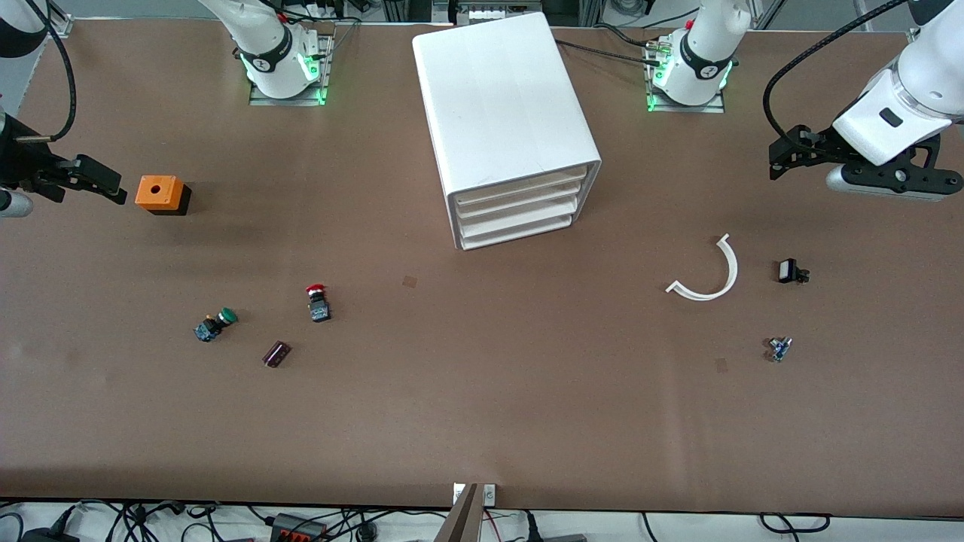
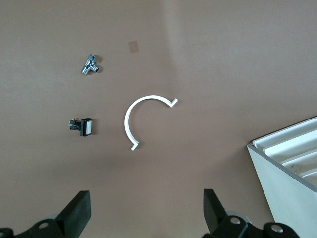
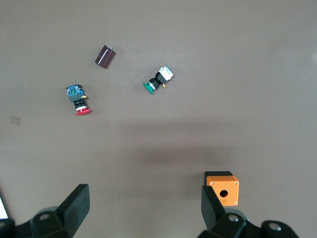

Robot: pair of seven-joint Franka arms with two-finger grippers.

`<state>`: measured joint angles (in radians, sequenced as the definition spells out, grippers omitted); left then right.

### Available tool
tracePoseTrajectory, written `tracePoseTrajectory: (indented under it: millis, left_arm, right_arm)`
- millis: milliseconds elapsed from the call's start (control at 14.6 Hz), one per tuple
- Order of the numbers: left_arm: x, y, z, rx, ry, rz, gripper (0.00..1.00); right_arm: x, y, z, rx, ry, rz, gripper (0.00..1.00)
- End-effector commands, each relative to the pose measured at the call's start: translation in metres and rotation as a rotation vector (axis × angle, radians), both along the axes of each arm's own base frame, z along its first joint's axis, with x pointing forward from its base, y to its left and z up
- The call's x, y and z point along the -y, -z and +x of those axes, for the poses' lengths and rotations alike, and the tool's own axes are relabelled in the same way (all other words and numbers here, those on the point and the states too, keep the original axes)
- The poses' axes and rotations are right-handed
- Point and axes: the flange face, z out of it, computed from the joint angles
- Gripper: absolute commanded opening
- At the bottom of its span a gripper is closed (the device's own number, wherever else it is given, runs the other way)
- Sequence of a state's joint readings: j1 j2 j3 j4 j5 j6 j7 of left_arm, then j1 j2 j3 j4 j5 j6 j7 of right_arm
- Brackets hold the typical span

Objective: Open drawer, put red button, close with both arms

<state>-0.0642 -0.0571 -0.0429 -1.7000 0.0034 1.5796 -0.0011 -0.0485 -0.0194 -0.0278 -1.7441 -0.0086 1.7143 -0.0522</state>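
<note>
The white cabinet stands mid-table with its three alike drawers all shut; a corner of it shows in the left wrist view. The red button lies on its side on the table, nearer the front camera than the cabinet, toward the right arm's end; it also shows in the right wrist view. My right gripper hangs open and empty beside an orange box. My left gripper hangs open and empty over the left arm's end of the table.
Green-capped button and dark purple block lie near the red button. Orange box sits at the right arm's end. White arc, black switch, metal fitting lie toward the left arm's end.
</note>
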Motion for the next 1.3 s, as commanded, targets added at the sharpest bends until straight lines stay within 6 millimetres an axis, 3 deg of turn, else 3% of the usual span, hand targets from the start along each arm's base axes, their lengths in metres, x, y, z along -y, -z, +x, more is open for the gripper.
tracePoseTrajectory:
  millis: [0, 549, 687, 1030, 1236]
  left_arm:
    - [0.002, -0.006, 0.001, -0.002, 0.008, 0.007, 1.00]
    - [0.005, -0.002, 0.002, -0.011, -0.009, 0.010, 1.00]
    - [0.004, 0.013, 0.002, -0.105, -0.008, 0.018, 1.00]
    - [0.017, 0.019, 0.005, -0.276, 0.015, -0.032, 1.00]
    - [0.026, 0.034, 0.001, -0.392, 0.023, -0.163, 1.00]
  right_arm:
    - [0.002, 0.000, -0.004, 0.006, 0.003, -0.014, 1.00]
    - [0.007, 0.004, -0.003, 0.000, 0.011, -0.016, 1.00]
    - [0.008, 0.006, -0.003, -0.009, 0.013, -0.015, 1.00]
    - [0.006, 0.009, 0.015, 0.000, 0.025, 0.001, 1.00]
    - [-0.002, 0.044, 0.031, -0.055, 0.012, 0.005, 1.00]
